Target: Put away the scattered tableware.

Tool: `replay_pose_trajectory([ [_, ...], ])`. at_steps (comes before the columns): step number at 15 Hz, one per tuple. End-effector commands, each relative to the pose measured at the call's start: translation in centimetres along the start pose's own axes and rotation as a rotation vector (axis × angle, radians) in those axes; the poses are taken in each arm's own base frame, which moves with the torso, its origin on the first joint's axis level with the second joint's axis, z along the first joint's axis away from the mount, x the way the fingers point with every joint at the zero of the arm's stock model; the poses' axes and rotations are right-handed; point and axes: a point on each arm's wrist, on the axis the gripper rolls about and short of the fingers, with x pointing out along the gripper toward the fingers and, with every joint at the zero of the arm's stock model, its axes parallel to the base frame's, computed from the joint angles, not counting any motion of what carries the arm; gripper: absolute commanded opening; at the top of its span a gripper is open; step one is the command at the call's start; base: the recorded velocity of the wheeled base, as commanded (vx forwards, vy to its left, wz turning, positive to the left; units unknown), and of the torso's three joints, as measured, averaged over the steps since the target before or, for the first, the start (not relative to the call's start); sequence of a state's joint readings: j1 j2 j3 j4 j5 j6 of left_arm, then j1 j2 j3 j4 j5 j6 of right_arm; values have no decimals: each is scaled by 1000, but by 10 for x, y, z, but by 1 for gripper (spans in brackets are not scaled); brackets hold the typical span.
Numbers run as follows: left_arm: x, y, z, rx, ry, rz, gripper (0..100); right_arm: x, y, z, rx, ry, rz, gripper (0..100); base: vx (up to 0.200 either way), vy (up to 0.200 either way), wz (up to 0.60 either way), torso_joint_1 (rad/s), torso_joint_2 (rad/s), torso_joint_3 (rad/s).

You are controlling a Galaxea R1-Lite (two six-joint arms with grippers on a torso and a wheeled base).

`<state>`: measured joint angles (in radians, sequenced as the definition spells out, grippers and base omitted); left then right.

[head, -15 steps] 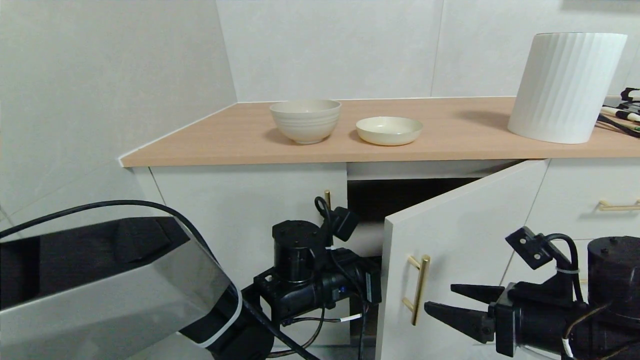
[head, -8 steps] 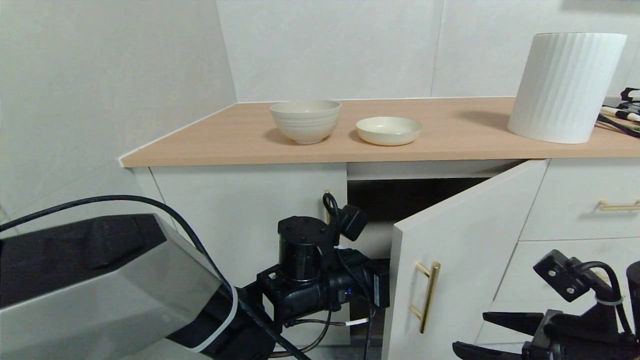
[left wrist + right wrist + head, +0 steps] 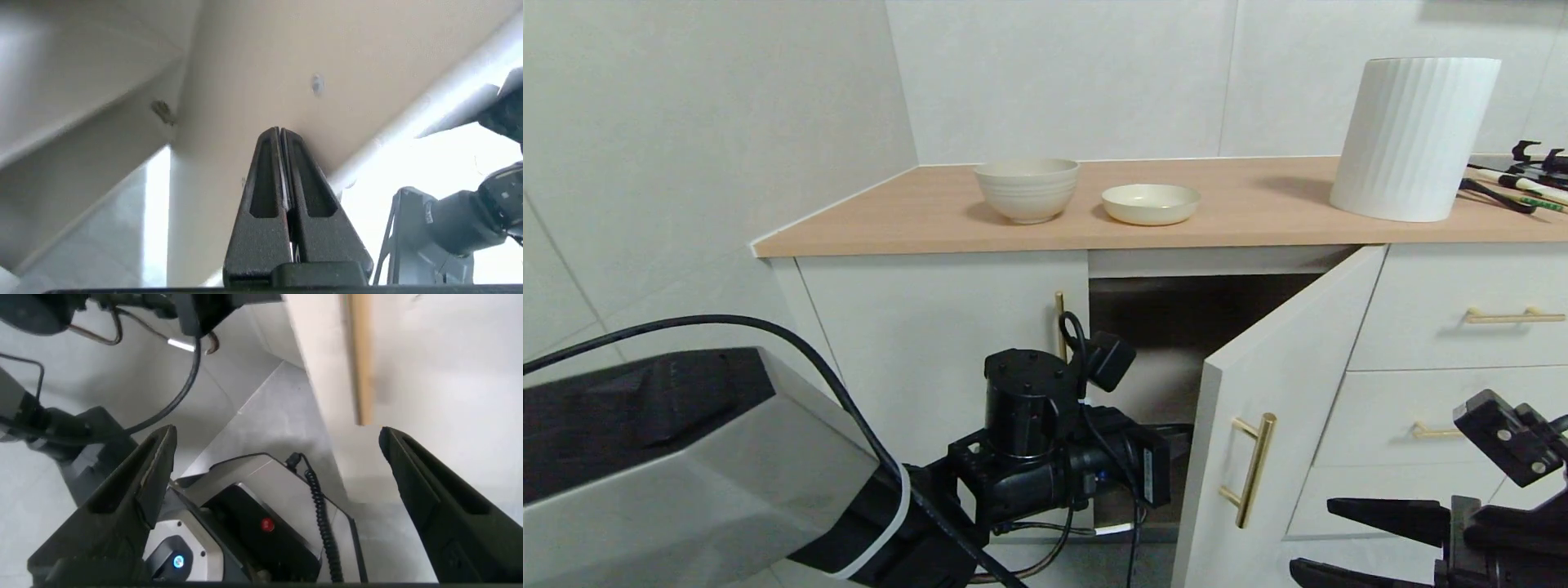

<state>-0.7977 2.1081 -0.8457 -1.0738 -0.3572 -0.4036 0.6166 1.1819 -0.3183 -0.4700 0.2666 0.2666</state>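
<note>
Head view, far side: on the wooden counter (image 3: 890, 224), a cream bowl (image 3: 1027, 188) upright, and just right of it, apart, a cream shallow dish (image 3: 1150, 202). Further right on the same counter, well apart from both, a tall ribbed white container (image 3: 1413, 135); beyond that, at the far right edge, some slim dark-handled items (image 3: 1515, 180), too small to identify.

Below the counter, a white cabinet door (image 3: 1282, 367) swung open toward the near side, hinged on its right, with a brass bar handle (image 3: 1250, 469) near its free edge. Dark cabinet interior (image 3: 1201, 302) exposed behind it. Left of the opening, a closed door (image 3: 939, 343); right of it, drawers (image 3: 1470, 286) with brass pulls.

Low in the near middle, the left gripper (image 3: 1176, 437) at the free edge of the open door, tips hidden behind that edge. In the left wrist view, left gripper (image 3: 280, 135) with jaws pressed together and nothing between them, tips close to a pale panel; contact impossible to judge.

Near right, the right gripper (image 3: 1313, 535) level and pointing left, below and right of the bar handle, clear of it. In the right wrist view, right gripper (image 3: 278, 449) with jaws spread wide and empty, bar handle (image 3: 358, 359) ahead of them.
</note>
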Motion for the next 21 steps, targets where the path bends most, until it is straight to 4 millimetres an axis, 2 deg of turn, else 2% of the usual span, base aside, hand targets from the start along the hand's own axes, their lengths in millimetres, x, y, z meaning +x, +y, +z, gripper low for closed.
replay_pose_trajectory([
  [1, 9, 4, 1, 2, -10, 1, 0, 0, 0, 0, 0, 1, 0, 100, 0, 0, 0, 0, 0, 0],
  [10, 29, 2, 19, -8, 18, 11, 0, 0, 0, -1, -2, 1, 2, 100, 0, 0, 0, 0, 0, 0],
  [14, 32, 1, 24, -8, 18, 9, 0, -1, 0, 0, -3, -3, 3, 100, -200, 0, 0, 6, 4, 1],
  [21, 53, 11, 32, -85, 29, 27, 0, -1, 0, 0, -6, -5, 2, 100, 0, 0, 0, 0, 0, 0],
])
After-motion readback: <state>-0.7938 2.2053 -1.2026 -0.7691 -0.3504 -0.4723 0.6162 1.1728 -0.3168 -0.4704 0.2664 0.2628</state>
